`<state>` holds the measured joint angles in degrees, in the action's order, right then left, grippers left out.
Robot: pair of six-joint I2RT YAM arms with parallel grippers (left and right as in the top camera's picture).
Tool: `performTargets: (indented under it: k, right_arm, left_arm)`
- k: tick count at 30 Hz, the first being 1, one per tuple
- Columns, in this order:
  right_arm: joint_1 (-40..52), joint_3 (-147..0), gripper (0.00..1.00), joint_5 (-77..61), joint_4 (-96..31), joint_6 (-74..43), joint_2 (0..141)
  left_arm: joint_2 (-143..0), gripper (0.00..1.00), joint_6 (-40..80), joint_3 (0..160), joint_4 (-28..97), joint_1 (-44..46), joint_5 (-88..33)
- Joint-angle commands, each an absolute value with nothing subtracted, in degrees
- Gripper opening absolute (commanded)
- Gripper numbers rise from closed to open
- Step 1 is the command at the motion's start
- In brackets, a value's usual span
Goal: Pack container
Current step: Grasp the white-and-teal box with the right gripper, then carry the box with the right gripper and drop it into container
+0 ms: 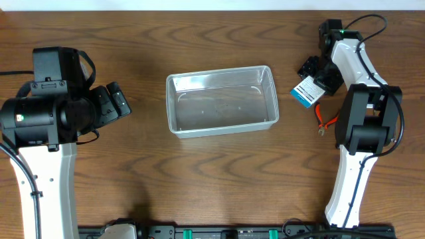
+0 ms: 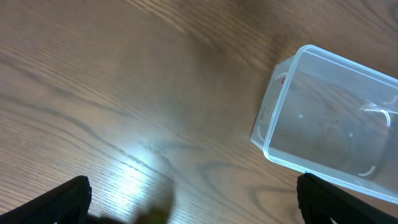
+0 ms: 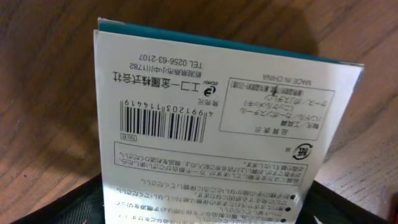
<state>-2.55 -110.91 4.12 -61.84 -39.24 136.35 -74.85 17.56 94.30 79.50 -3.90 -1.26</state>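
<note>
The container (image 1: 171,106) is a clear plastic bin with nothing in it, standing mid-table; in the left wrist view its near wall (image 2: 273,118) shows at the right. My left gripper (image 1: 121,103) hangs open left of it, well apart, over bare wood (image 2: 193,202). A small white-and-blue box (image 1: 305,91) lies right of the container. My right gripper (image 1: 313,81) is down on it. In the right wrist view the box's printed white face (image 3: 211,106) fills the frame, and both fingers of the right gripper (image 3: 205,205) are closing on its side edges.
An orange-handled tool (image 1: 325,121) lies on the wood right of the box, partly under the right arm. The arm bases stand at the table's front left and front right. A black rail runs along the front edge.
</note>
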Motion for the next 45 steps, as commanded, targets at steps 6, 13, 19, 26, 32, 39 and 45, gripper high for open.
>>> performTargets:
  k: [6,13,19,26,32,39,45]
  right_arm:
    - [-2.3,-109.6,0.76,4.9,-62.1,-38.9,136.1]
    - [-2.3,-109.6,0.61,4.9,-62.3,-38.9,136.1]
    - [-2.3,-109.6,0.41,4.9,-62.6,-38.9,136.1]
    - [-2.2,-110.7,0.25,4.2,-62.9,-38.3,135.7]
    - [-1.8,-114.5,0.26,4.5,-65.7,-35.9,133.6]
    - [-0.1,-116.7,0.01,4.5,-66.5,-31.1,126.4]
    - [3.7,-116.7,0.01,1.3,-65.9,-21.8,116.9]
  left_arm:
    - [-75.0,0.98,16.8,94.0,79.7,-3.8,-0.6]
    - [-75.0,0.98,16.8,94.0,79.7,-3.8,-0.6]
    - [-75.0,0.98,16.8,94.0,79.7,-3.8,-0.6]
    - [-75.0,0.98,16.8,94.0,79.7,-3.8,-0.6]
    - [-75.0,0.98,16.8,94.0,79.7,-3.8,-0.6]
    - [-75.0,0.98,16.6,94.0,79.7,-3.8,-0.6]
    - [-75.0,0.98,16.6,94.0,79.7,-3.8,-0.6]
